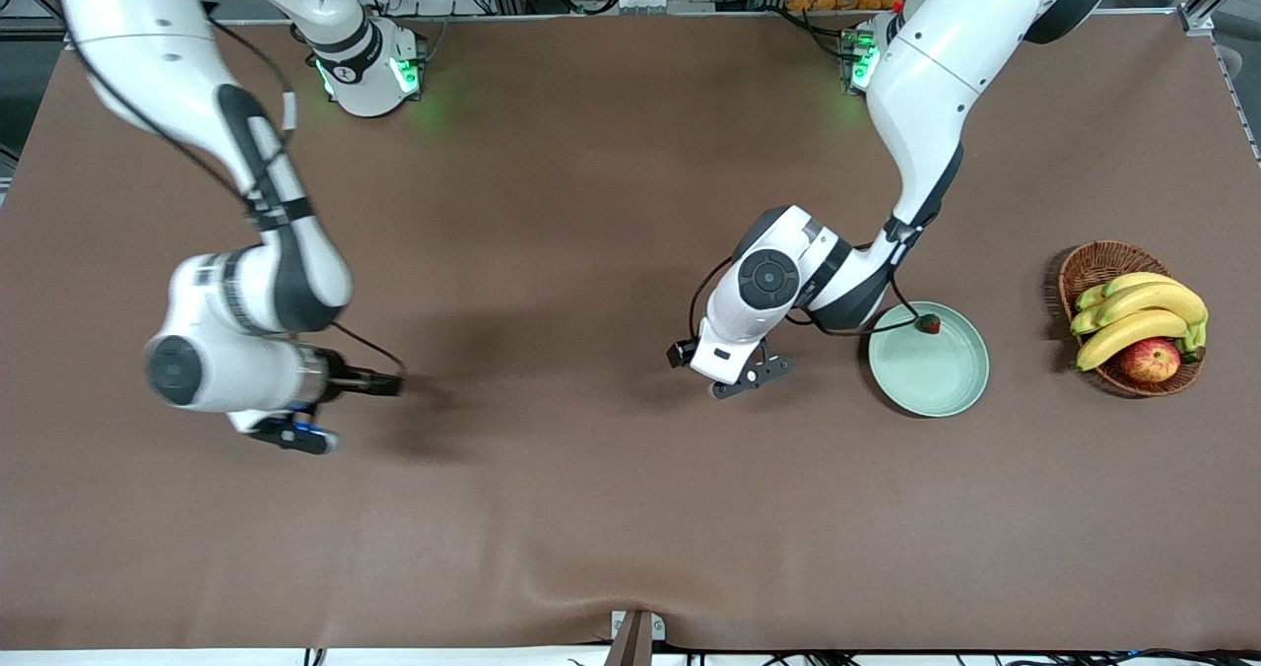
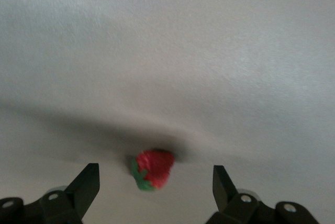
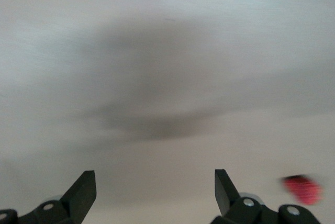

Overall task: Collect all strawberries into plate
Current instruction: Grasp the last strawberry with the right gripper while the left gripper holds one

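One strawberry (image 1: 928, 324) lies on the pale green plate (image 1: 936, 380), at the rim farthest from the front camera. My left gripper (image 1: 751, 374) is low over the table beside the plate, on the side toward the right arm's end. It is open, and a second strawberry (image 2: 153, 169) lies on the table between its fingertips (image 2: 89, 177), untouched; the arm hides this berry in the front view. My right gripper (image 1: 296, 436) is open and empty over the table at the right arm's end. A blurred red strawberry (image 3: 302, 189) lies just outside one of its fingers (image 3: 222, 182).
A brown wicker basket (image 1: 1094, 262) with bananas (image 1: 1133, 316) and a red-yellow apple (image 1: 1150, 359) stands at the left arm's end, past the plate. The brown table cover (image 1: 552, 508) has a small bulge at its front edge.
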Motion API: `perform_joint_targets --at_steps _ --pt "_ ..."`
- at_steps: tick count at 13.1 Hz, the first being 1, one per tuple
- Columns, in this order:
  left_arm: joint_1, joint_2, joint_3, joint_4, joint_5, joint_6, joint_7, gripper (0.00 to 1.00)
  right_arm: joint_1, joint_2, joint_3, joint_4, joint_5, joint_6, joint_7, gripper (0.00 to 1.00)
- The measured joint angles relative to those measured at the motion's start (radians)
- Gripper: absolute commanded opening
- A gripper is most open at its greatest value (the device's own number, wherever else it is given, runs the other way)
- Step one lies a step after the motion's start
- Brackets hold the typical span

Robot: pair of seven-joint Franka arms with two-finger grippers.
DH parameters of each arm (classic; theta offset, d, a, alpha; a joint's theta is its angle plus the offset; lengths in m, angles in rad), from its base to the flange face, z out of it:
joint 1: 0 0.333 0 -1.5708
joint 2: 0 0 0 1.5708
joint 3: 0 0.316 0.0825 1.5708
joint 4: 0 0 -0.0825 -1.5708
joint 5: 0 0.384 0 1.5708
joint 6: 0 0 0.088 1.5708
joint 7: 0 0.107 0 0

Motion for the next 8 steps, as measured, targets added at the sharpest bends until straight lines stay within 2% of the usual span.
perform_joint_targets --at_steps 2,4,5,6,7,8 --pt "-0.002 0.014 0.000 0.000 0.034 0.000 0.003 0.68 -0.062 -0.004 0.000 -0.056 -0.025 -0.019 -0.083 1.00" --pt "-0.007 0.024 0.001 0.000 0.047 0.000 0.005 0.61 -0.081 -0.004 0.000 -0.110 -0.092 -0.021 -0.108 1.00" --pt "-0.010 0.028 0.001 0.000 0.050 0.000 0.005 0.52 -0.081 -0.004 0.001 -0.131 -0.131 -0.021 -0.109 1.00" --pt "-0.012 0.032 0.001 0.000 0.051 0.000 0.005 0.30 -0.081 -0.004 0.003 -0.147 -0.166 -0.021 -0.109 1.00" --pt "-0.013 0.031 0.001 0.001 0.055 -0.003 0.005 0.02 -0.081 -0.004 0.001 -0.161 -0.192 -0.021 -0.109 1.00" --pt "-0.013 0.031 0.001 0.002 0.055 -0.003 0.005 0.00 -0.082 -0.004 -0.002 -0.175 -0.210 -0.021 -0.117 1.00"
